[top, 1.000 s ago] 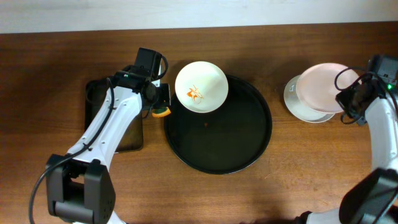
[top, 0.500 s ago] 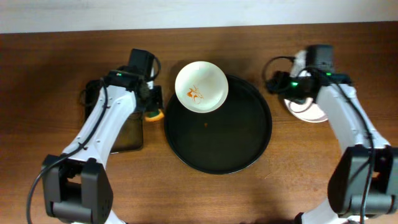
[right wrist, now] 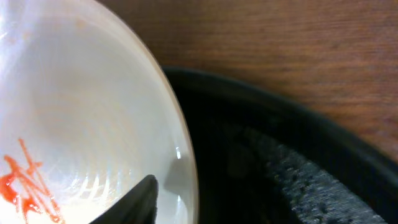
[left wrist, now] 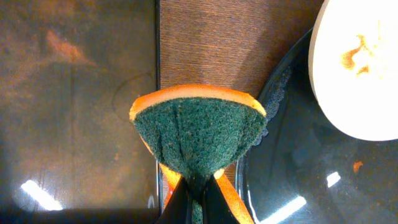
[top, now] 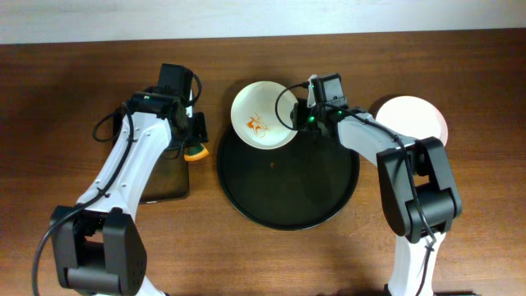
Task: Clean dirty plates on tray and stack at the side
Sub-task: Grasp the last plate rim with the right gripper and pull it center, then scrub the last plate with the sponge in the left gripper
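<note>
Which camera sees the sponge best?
The left wrist view: the sponge fills the middle, green face and orange edge clear, pinched in the left claw. Overhead shows only a small orange bit. The right wrist view misses it.

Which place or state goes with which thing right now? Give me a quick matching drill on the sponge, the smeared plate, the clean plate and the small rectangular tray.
Things:
1. sponge
2. smeared plate
3. clean white plate
4. rectangular black tray

Places or states:
a. on the bare tabletop, right of the round black tray
b. pinched, folded, in the left gripper
c. at the upper-left rim of the round black tray
d. furthest left in the overhead view

Pairs: 1-b; 2-c; 3-a; 4-d
</note>
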You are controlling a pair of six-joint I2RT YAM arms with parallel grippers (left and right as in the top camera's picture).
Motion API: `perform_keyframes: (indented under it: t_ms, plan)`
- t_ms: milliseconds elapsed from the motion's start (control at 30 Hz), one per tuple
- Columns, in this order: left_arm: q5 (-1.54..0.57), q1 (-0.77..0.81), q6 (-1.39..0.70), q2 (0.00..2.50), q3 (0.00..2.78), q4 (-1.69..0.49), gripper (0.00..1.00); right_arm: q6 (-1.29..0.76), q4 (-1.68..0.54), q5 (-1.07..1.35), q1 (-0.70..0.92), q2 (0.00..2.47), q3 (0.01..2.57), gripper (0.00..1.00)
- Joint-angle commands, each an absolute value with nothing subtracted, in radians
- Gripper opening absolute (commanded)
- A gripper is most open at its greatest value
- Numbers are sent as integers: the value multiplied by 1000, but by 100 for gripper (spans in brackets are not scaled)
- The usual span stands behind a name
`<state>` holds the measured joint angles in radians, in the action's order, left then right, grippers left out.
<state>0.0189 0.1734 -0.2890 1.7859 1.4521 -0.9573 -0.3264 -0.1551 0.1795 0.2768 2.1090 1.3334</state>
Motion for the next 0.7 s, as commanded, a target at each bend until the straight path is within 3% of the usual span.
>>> perform_keyframes:
  t_ms: [0,33,267,400,500,667]
  plan:
    - [22,174,-299,1752,1465,-956,1,-331,-196,282,282,2118,1343,10]
    - [22,174,-299,1752,1465,-955,1,-331,-229,284,281,2114,1343,4]
    - [17,174,-299,1752,1465,-956,0,-330,-757,202,279,1916,1343,4]
    - [-230,207,-251,1752,1454,-890,0,-330,-1063,170,280,1913,1343,4]
    - [-371,286,-226,1754,1424,-792,1,-330,-1135,150,280,1913,1343,4]
    - [-400,418,-239,1827,1356,-720,0,-330,-1137,145,280,1914,1343,4]
